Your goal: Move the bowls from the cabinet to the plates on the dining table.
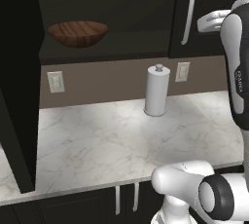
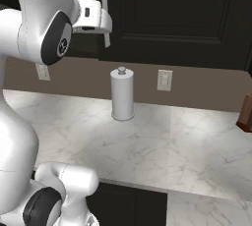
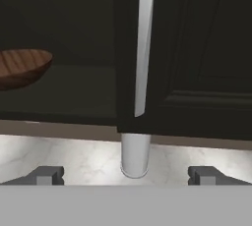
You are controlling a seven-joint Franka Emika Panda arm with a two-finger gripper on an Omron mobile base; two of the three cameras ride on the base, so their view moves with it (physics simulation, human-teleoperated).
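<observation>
Wooden bowl (image 1: 78, 33) on open cabinet (image 1: 112, 43) shelf, paper-towel roll (image 1: 157, 90) below, pincer (image 3: 126, 175) wide, empty.

Arm raised high, gripper (image 3: 126, 175) jaws spread wide.

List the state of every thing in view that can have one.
Left cabinet door: swung open.
Right cabinet door: shut.
Wooden bowl: upright on the cabinet shelf, untouched.
Paper towel holder: standing upright on the counter.
Gripper: jaws wide open, holding nothing, facing the door's silver handle.
</observation>
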